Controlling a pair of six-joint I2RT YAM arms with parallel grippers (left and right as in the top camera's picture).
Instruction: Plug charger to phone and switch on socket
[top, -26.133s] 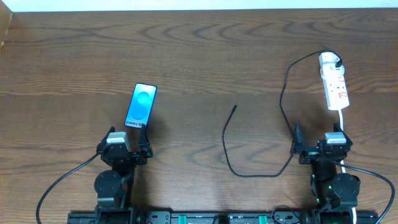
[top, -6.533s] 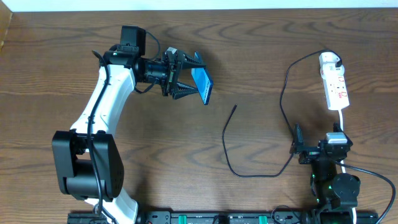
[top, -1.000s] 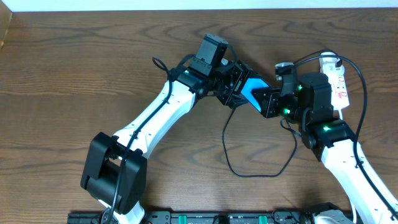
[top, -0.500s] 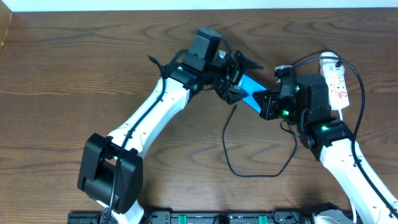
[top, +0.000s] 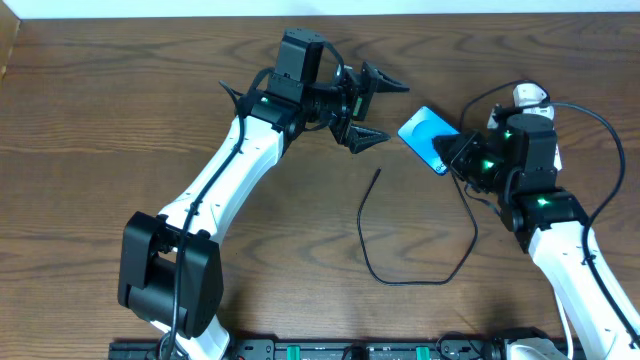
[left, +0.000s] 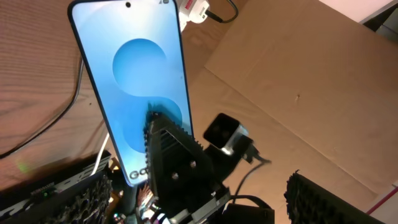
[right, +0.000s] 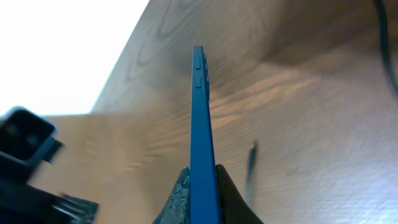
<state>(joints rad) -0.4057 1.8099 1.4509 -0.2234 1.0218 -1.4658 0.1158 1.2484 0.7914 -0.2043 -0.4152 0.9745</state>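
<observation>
The phone (top: 426, 136), light blue screen up, hangs tilted above the table with my right gripper (top: 452, 152) shut on its lower end. In the right wrist view the phone (right: 199, 118) stands edge-on between the two pads (right: 180, 194). My left gripper (top: 375, 110) is open, a little to the left of the phone and apart from it. The left wrist view shows the phone's screen (left: 134, 74) beyond its wide-spread fingers (left: 69, 200). The charger's black cable (top: 366, 250) lies looped on the table, its plug tip (top: 377, 173) below the phone. The socket is mostly hidden under my right arm; the white adapter (top: 530, 94) shows.
The brown wooden table (top: 120, 120) runs to a pale edge at the back. The charger cable curves up the right side (top: 470, 215) beneath my right arm. A brown board (left: 298, 81) fills the background of the left wrist view.
My left gripper has opened, let go of the phone and drawn back to the left. The right gripper, shut on the phone, has carried it to the right.
</observation>
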